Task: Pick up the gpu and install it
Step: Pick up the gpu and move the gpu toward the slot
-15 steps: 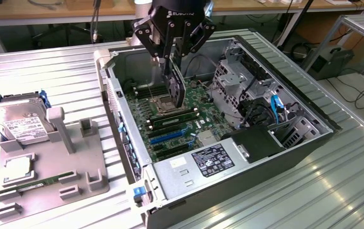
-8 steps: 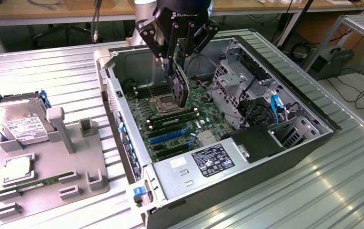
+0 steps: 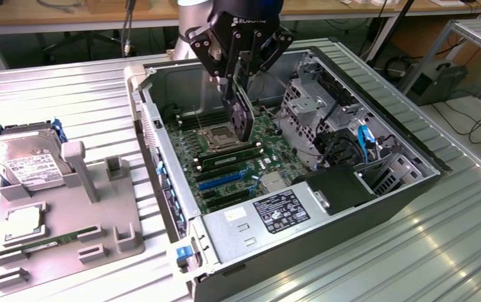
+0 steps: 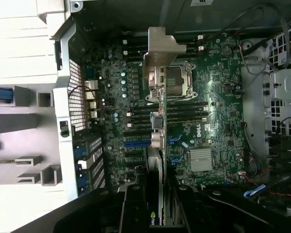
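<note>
I find the black pincer (image 3: 237,88) clenched on the gpu (image 3: 242,118), a flat circuit card with a black fan cover and a silver metal end bracket. The card is held upright on edge, gripped at its upper edge, inside the open black and grey computer case (image 3: 325,251). Its lower edge stands over the green motherboard (image 3: 267,135), just beside the square silver processor socket (image 3: 221,133); I cannot tell whether it touches the board. In the wrist view the gpu (image 4: 157,121) runs edge-on out from the pincer (image 4: 157,208), its bracket end farthest from the fingers and level with the socket. The blue expansion slots (image 3: 223,181) lie toward the case's near end. A grey power supply with a black label (image 3: 282,211) fills the near corner of the case. The case lies on its side on the ribbed metal table (image 3: 72,94). Near the table's edge at the exterior view's left sits a grey moulded holder (image 3: 97,220), well apart from the pincer. A silver boxy hard drive with a white label (image 3: 22,160) leans in the holder, and a narrow green memory stick (image 3: 47,244) lies in it.
</note>
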`<state>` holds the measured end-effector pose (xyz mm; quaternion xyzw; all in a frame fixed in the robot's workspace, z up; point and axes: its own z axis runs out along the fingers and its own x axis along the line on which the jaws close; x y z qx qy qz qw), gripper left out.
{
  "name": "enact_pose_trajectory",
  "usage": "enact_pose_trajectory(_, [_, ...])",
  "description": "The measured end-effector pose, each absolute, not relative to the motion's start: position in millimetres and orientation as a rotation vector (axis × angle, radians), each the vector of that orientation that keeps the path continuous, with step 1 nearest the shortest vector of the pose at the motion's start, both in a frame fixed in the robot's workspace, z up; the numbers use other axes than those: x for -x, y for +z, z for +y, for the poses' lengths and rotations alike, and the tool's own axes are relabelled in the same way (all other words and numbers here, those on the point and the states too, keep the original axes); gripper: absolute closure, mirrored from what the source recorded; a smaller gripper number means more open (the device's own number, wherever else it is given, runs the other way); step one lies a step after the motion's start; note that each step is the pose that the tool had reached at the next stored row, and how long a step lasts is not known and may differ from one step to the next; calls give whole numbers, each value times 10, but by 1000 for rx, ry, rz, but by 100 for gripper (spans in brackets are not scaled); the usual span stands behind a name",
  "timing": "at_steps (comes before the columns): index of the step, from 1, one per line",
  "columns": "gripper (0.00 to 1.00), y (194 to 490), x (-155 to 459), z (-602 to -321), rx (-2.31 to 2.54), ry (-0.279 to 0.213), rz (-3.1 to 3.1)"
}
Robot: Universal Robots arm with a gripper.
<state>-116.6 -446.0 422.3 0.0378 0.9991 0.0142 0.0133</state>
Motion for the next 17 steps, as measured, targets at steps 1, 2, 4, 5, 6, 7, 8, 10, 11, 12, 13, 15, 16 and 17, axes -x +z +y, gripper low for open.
enact_pose_trajectory(1, [74,4220,1159,-4460,-118,44,3112])
enact_pose_trajectory(2, [74,4218,1151,-4460,-118,44,3112])
enact_pose_trajectory(4, [74,4213,1134,-4460,-118,43,3112])
enact_pose_trajectory(5, [74,4211,1126,-4460,-118,43,3112])
enact_pose_trajectory(6, [74,4208,1116,-4460,-118,43,3112])
enact_pose_trajectory(7, [74,4204,1106,-4461,-118,43,3112])
enact_pose_trajectory(8, [74,4203,1100,-4460,-118,43,3112])
enact_pose_trajectory(10, [74,4200,1093,-4461,-118,43,3112])
enact_pose_trajectory(11, [74,4199,1089,-4461,-118,43,3112])
enact_pose_trajectory(12, [74,4198,1086,-4460,-118,42,3112])
enact_pose_trajectory(13, [74,4196,1083,-4460,-118,42,3112])
enact_pose_trajectory(15, [74,4189,1081,-4460,-118,42,3112])
enact_pose_trajectory(16, [74,4184,1081,-4460,-118,42,3112])
enact_pose_trajectory(17, [74,4182,1080,-4460,-118,42,3112])
